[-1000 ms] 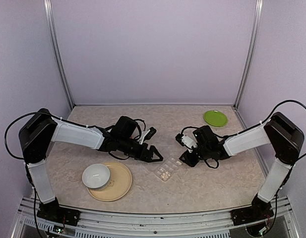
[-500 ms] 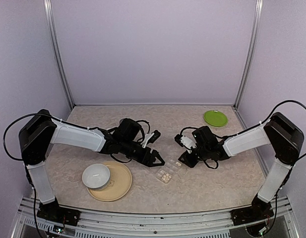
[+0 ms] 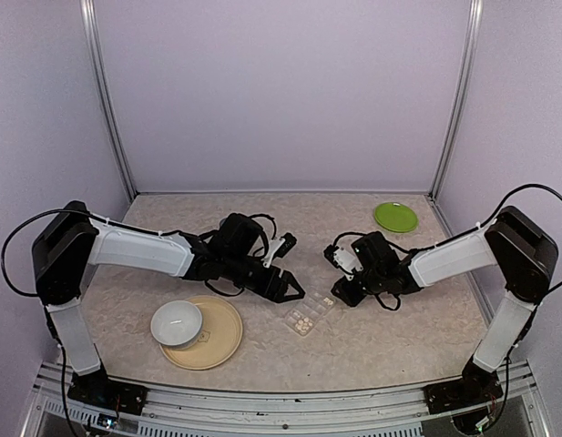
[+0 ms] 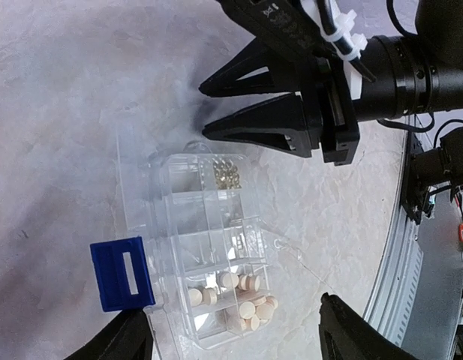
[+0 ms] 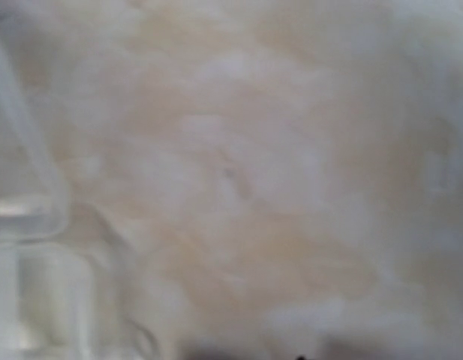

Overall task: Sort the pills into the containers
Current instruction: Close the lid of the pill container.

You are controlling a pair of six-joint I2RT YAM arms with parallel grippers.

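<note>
Left gripper [image 4: 231, 307] spread wide over pill box [image 4: 193, 225], grasping nothing. Right gripper [image 4: 202, 111] parted, empty, tips just beside box end.

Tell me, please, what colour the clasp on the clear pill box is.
Blue; the clasp shows best in the left wrist view.

the box [image 4: 208, 247] is clear, glossy plastic with thin compartment walls; its clasp [image 4: 122, 274] is matt blue plastic. the pills [image 4: 242, 296] look chalky and matt. the table [image 3: 399, 328] has a mottled, stone-like, low-sheen surface. the bowl [image 3: 177, 323] is glossy white, perhaps ceramic; the plate [image 3: 226, 332] under it is matt tan.
</note>
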